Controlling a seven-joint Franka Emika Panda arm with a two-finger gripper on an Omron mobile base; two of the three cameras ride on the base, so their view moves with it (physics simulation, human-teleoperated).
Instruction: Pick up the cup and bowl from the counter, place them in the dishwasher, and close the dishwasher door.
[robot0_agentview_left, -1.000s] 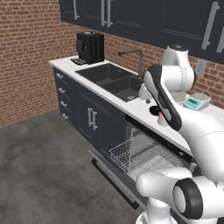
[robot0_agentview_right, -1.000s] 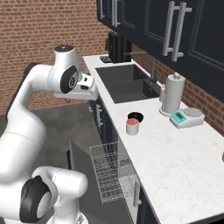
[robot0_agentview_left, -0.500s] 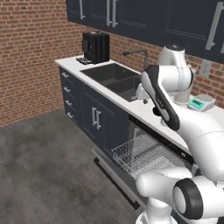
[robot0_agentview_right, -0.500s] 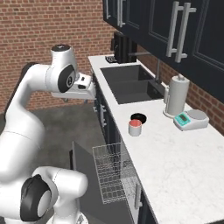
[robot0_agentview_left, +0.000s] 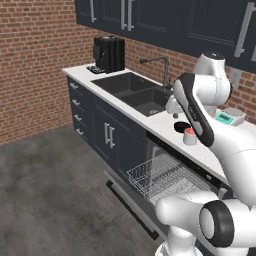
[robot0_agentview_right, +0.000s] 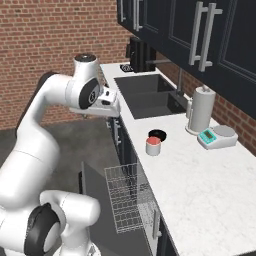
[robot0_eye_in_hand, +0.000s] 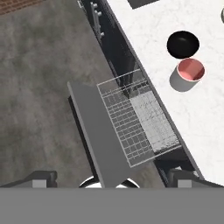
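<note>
A: Biggest first. What carries everything?

B: One long white worktop (robot0_agentview_right: 200, 180) over navy cabinets. Below it, one dishwasher (robot0_agentview_left: 165, 175) with its wire rack (robot0_eye_in_hand: 140, 120) pulled out and the dishwasher door (robot0_eye_in_hand: 94, 131) dropped flat.

A: Do the views differ on that?

B: The hand view looks straight down on door, rack and worktop edge. The left base view shows the rack from the front, with the robot's arm crossing the worktop behind it. The right base view adds what stands further back: one paper towel roll (robot0_agentview_right: 200, 110), one small scale (robot0_agentview_right: 216, 137), one double sink (robot0_agentview_right: 147, 95) and one coffee machine (robot0_agentview_right: 137, 52).

A: And the task's pieces?

B: One bowl (robot0_eye_in_hand: 183, 44), black, and one cup (robot0_eye_in_hand: 189, 74), grey with a pink inside. They stand just beside each other on the worktop, near its front edge above the rack.

A: The fingers?

B: The gripper (robot0_eye_in_hand: 111, 177) hangs high over the open door, well apart from cup and bowl. Its fingers (robot0_eye_in_hand: 41, 178) stand wide apart, holding nothing.
</note>
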